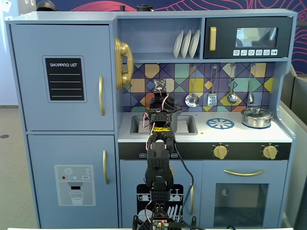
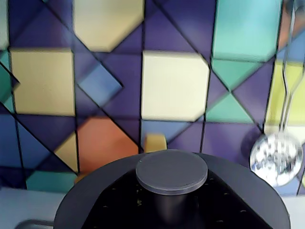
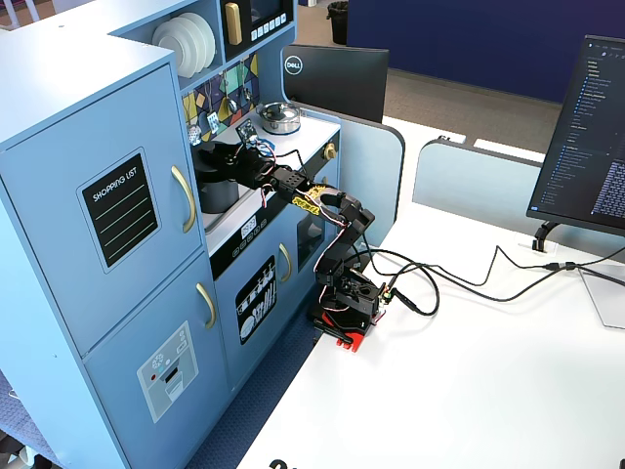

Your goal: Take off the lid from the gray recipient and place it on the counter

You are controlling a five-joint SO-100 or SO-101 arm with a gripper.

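We see the black arm reaching over the white worktop [image 1: 240,135] of the blue toy kitchen, above the recessed sink [image 1: 184,125] in a fixed view. In the wrist view the round, flat, matte dark gray lid [image 2: 248,191] fills the lower frame, its small central knob [image 2: 171,171] straight ahead, with the coloured tile backsplash [image 2: 174,86] behind it. The claw [image 3: 210,161] sits at the lid in a fixed view; we cannot tell whether it is spread or pinching the knob, since its fingers are not clearly seen. In that same view the matte dark gray cylindrical pot [image 3: 219,195] stands under the lid, in the sink area; whether lid and pot touch is unclear. A shiny silver pot [image 1: 256,117] rests at the worktop's right end, just right of the blue printed burner circle [image 1: 220,123]. A silver ladle [image 2: 276,157] hangs on the backsplash.
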